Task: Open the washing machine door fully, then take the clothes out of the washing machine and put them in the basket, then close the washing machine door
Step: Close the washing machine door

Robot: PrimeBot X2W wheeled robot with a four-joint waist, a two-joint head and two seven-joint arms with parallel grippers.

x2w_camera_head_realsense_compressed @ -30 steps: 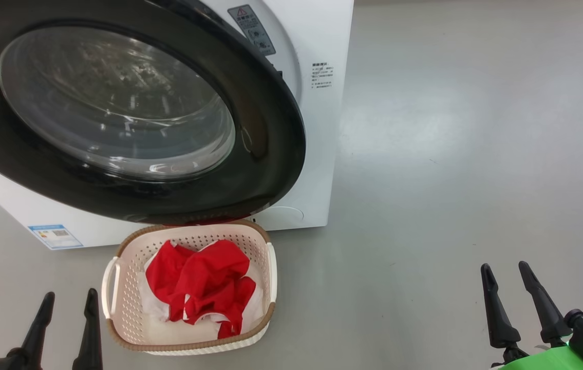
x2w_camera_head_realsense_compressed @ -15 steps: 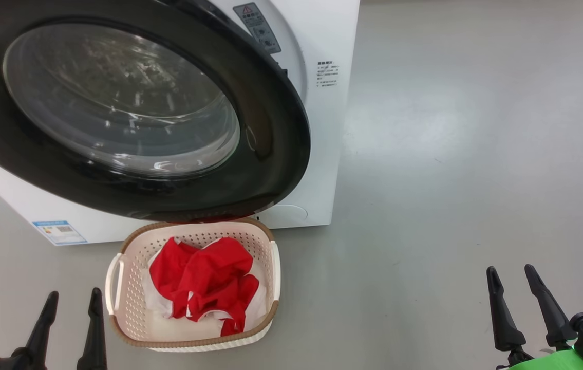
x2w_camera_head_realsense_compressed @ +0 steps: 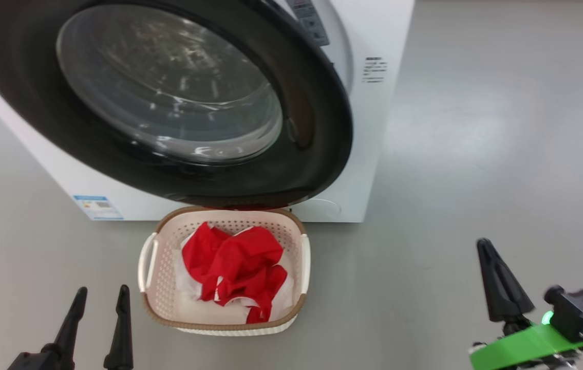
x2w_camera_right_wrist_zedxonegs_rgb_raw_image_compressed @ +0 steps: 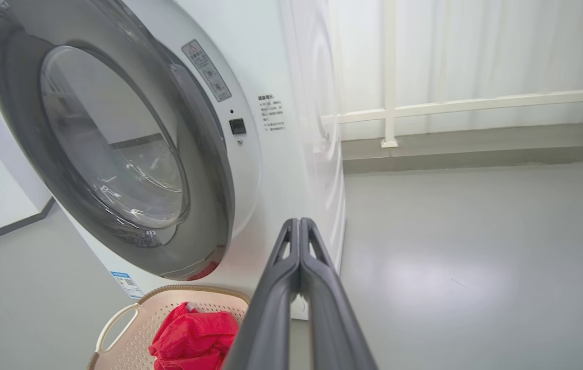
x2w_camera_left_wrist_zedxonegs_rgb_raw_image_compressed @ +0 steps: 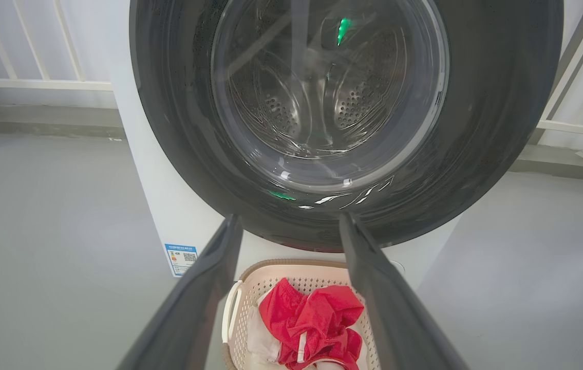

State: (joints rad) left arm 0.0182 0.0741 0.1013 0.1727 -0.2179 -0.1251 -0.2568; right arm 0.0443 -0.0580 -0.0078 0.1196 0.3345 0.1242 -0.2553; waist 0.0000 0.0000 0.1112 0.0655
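The washing machine door (x2w_camera_head_realsense_compressed: 322, 128), black-rimmed with a glass bowl, stands partly open at the front of the white washing machine (x2w_camera_head_realsense_compressed: 378, 133). Below it on the floor stands the cream basket (x2w_camera_head_realsense_compressed: 163, 303) with red clothes (x2w_camera_head_realsense_compressed: 234, 262) inside. My left gripper (x2w_camera_head_realsense_compressed: 104, 290) is open and empty, low at the basket's left. My right gripper (x2w_camera_head_realsense_compressed: 485, 244) is shut on nothing, well to the basket's right. In the left wrist view the left gripper (x2w_camera_left_wrist_zedxonegs_rgb_raw_image_compressed: 290, 218) frames the door (x2w_camera_left_wrist_zedxonegs_rgb_raw_image_compressed: 476, 128) and the clothes (x2w_camera_left_wrist_zedxonegs_rgb_raw_image_compressed: 317, 318). In the right wrist view the right gripper (x2w_camera_right_wrist_zedxonegs_rgb_raw_image_compressed: 299, 222) points at the machine's right front corner (x2w_camera_right_wrist_zedxonegs_rgb_raw_image_compressed: 291, 154).
Bare grey floor (x2w_camera_head_realsense_compressed: 476, 128) stretches right of the machine. A white railing (x2w_camera_right_wrist_zedxonegs_rgb_raw_image_compressed: 476, 103) and a curtained wall stand behind it. A blue label (x2w_camera_head_realsense_compressed: 97, 206) marks the machine's lower left corner.
My right gripper's fingers have closed together and the gripper has turned. The head camera has shifted, so the machine and basket sit further right in the picture. The left gripper stays open.
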